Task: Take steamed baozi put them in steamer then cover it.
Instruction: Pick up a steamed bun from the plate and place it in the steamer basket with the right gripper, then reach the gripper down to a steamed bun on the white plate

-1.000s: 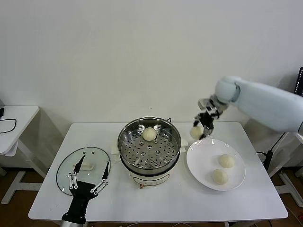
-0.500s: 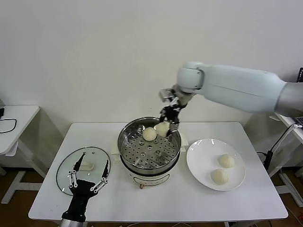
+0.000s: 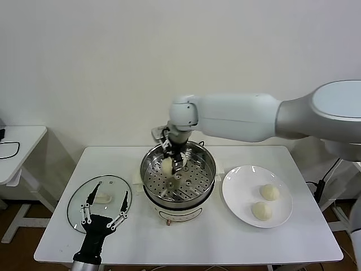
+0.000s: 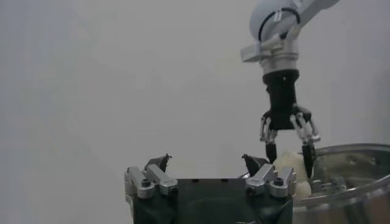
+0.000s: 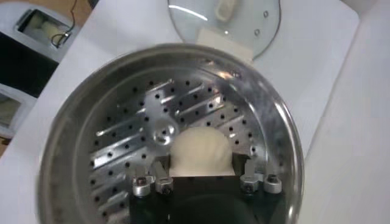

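The steamed baozi [image 3: 167, 164] you are carrying sits pinched in the right pincer [image 3: 171, 163], low inside the steamer [image 3: 177, 172] toward its left-rear part, and from the right wrist view the bun [image 5: 201, 151] fills the space between the fingers just above the perforated floor [image 5: 128, 152]. Your step, as I judge it, is the set-down, so lower until the bun rests on the floor before you let go; dropping it from height could make it roll. Only one bun can be made out clearly in the pot in the head view because the pincer covers that spot, so assume another may lie close by and keep your release clear of it, toward bare floor. Open the fingers slowly and only as wide as needed, since the soft dough may cling to a pad and lift with it. Then rise straight up, staying off the steel rim [image 5: 286, 140], before swinging back toward the white plate [image 3: 237, 197], where two more baozi [image 3: 270, 192] [image 3: 261, 210] wait on the right side of the table [image 3: 197, 237]. Your left pincer [image 3: 104, 219] hovers spread open at the near edge of the cover [image 3: 79, 204], which lies flat on the table left of the steamer; leave it parked there until every bun is in the pot.
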You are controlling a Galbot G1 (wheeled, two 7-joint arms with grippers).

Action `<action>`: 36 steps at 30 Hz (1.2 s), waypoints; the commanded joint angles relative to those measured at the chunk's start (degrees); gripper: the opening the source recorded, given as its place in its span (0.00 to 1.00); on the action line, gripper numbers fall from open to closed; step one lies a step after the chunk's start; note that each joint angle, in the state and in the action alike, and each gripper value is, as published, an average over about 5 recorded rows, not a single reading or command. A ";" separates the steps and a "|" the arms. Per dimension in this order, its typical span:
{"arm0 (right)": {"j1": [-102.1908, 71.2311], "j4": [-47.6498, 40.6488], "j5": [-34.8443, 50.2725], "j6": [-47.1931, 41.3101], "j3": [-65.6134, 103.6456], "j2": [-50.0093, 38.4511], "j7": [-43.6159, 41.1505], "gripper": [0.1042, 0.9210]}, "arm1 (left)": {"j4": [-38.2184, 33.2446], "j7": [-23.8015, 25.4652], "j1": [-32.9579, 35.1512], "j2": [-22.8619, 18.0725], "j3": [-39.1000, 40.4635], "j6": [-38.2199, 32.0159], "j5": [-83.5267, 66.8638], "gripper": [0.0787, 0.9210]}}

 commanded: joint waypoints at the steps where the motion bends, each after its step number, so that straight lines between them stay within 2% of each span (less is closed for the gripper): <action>1: -2.49 -1.74 0.60 -1.42 -1.42 4.70 3.16 0.70 | 0.10 -0.07 -0.04 0.01 -0.07 -0.08 -0.14 0.88; 14: -3.81 -2.02 0.00 -1.08 -1.09 4.41 2.90 0.72 | 0.31 -0.22 0.09 -0.08 -0.42 -0.25 -0.23 0.88; 20: -2.30 0.21 -0.29 -1.01 -0.19 1.49 2.57 0.85 | 0.01 -0.25 0.28 -0.11 -0.50 -0.20 -0.22 0.88; 25: 0.97 6.09 -1.64 -0.74 2.70 -6.25 0.59 0.88 | -0.20 -0.26 0.32 -0.07 -0.42 -0.16 -0.20 0.88; 29: 3.64 10.08 -5.18 1.38 5.27 -16.16 -3.80 0.88 | -0.33 -0.24 0.24 0.00 -0.22 -0.12 -0.15 0.88; 36: 5.60 10.60 -12.29 7.74 5.86 -33.10 -11.46 0.88 | -0.09 -0.21 -0.04 0.19 0.16 -0.03 -0.03 0.88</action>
